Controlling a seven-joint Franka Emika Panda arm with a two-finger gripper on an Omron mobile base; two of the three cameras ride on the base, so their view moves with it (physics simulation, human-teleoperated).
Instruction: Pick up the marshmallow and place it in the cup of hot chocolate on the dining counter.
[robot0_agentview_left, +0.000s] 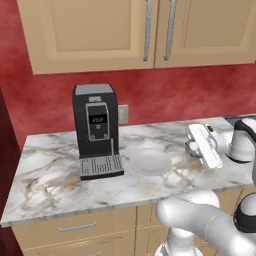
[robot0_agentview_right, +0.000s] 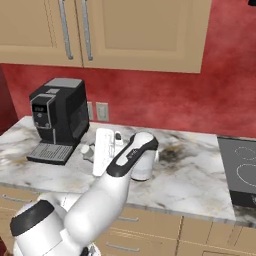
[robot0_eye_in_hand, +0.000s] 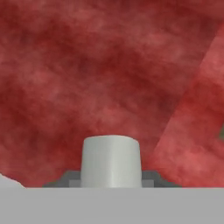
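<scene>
While the end effector (robot0_eye_in_hand: 111, 183) is clamped on the marshmallow (robot0_eye_in_hand: 111, 161) between its fingertips, a marble bench (robot0_agentview_left: 45, 175) lies below, a red wall (robot0_eye_in_hand: 87, 65) ahead.

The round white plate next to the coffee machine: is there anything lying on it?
No. In the left base view the plate lies bare on the marble counter, just right of the black coffee machine.

The counter (robot0_agentview_left: 50, 175) top is polished, veined marble. The cabinets (robot0_agentview_left: 90, 35) are matt tan wood with brushed metal handles (robot0_agentview_left: 148, 30). The coffee machine (robot0_agentview_left: 95, 125) is dark plastic. The marshmallow (robot0_eye_in_hand: 111, 161) appears smooth, matt white.
</scene>
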